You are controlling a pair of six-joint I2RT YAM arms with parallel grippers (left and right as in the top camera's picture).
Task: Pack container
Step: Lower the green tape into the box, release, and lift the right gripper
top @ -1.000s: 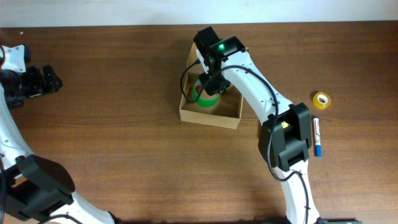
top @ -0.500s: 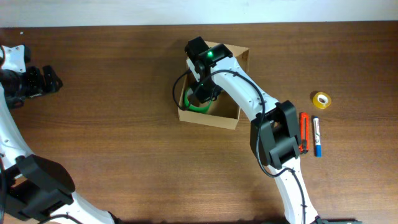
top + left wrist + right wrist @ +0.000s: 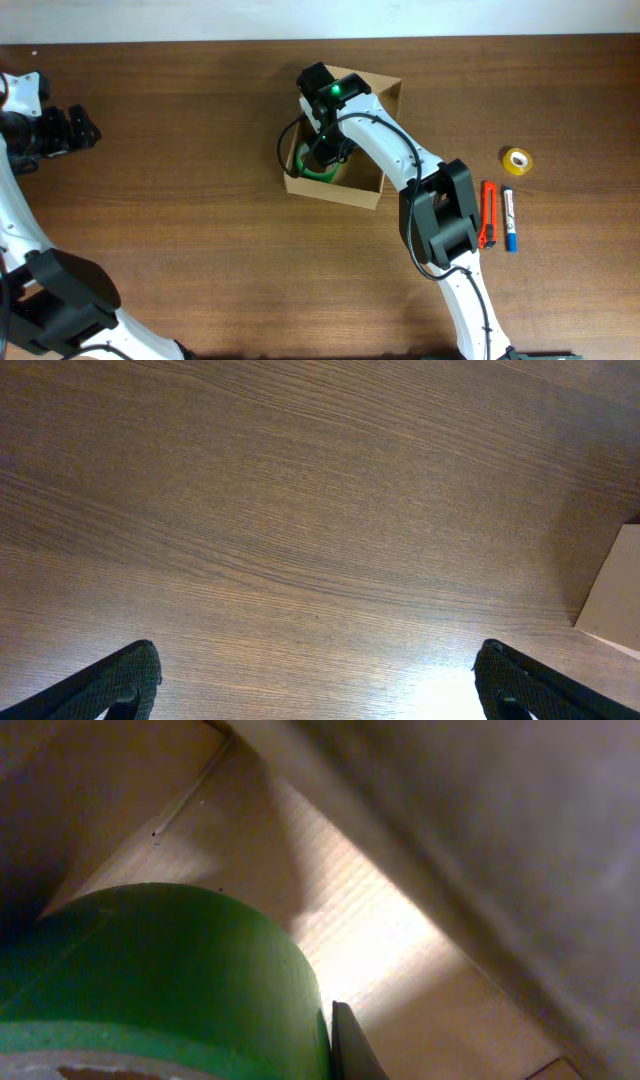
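Observation:
The container [image 3: 336, 190] is an open tan cardboard box at the table's middle back. My right gripper [image 3: 322, 155] reaches down into its left part. It is shut on a green tape roll [image 3: 308, 172] that sits low by the box's left wall. In the right wrist view the green roll [image 3: 150, 980] fills the lower left, and one dark finger [image 3: 348, 1045] presses its outer side. The other finger is hidden behind the roll. The box's inner floor [image 3: 370, 930] lies beyond. My left gripper [image 3: 85, 128] is open and empty at the far left, over bare wood [image 3: 320, 680].
A small yellow tape roll [image 3: 517, 160] lies at the right. A red utility knife [image 3: 489, 213] and a white marker with a blue end [image 3: 509, 220] lie side by side below it. A pale tan corner [image 3: 615, 595] shows at the left wrist view's right edge.
My right gripper has carried the green roll left and lower into the box's left part. The arm's shift uncovered the red utility knife. The left arm has not moved.

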